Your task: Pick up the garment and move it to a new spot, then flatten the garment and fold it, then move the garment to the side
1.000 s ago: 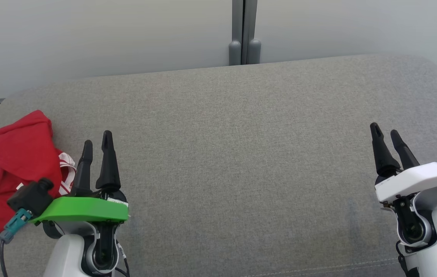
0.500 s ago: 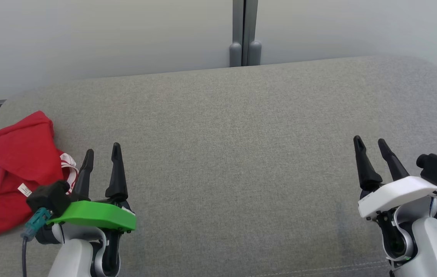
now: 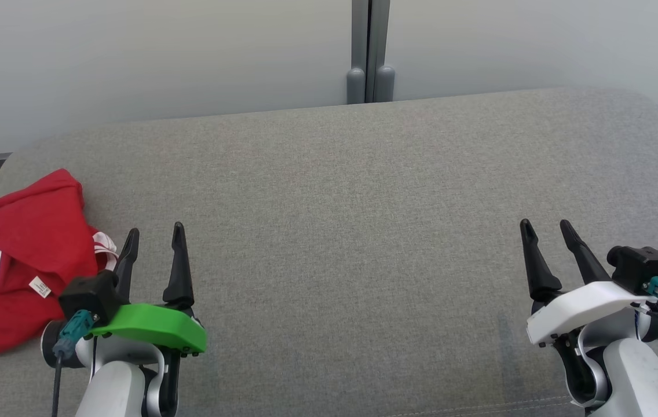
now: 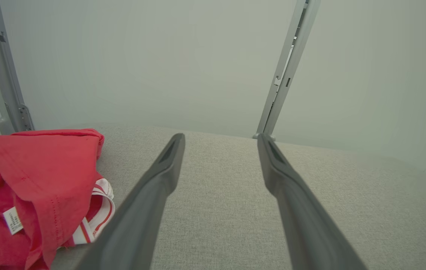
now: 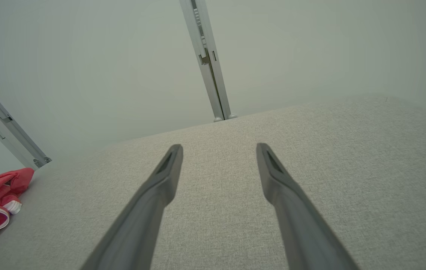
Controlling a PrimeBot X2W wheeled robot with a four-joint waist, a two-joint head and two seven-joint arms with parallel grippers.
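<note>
Operator, your left gripper [image 3: 154, 230] stands over the cushion [image 3: 335, 220] at 7 o'clock in the head view. Its fingers are spread wide and point to 12 o'clock, with nothing between them. Your right gripper [image 3: 544, 223] stands at 4 o'clock, likewise spread wide and holding nothing, its fingers leaning slightly toward 11 o'clock. The garment [image 3: 22, 255] lies crumpled at the cushion's 9 o'clock edge, just beside the left gripper on its 9 o'clock side. Whether the nearer finger touches the cloth cannot be confirmed from either the head or the left wrist view. The garment is red with white striped trim, and a white label [image 3: 40, 286] shows on its near side. In the left wrist view it lies at 8 o'clock, outside the fingers. In the right wrist view it lies at 8 o'clock, well apart from that gripper. Behind the cushion, at 12 o'clock, a grey post [image 3: 369, 52] rises against a pale wall [image 3: 161, 58].
</note>
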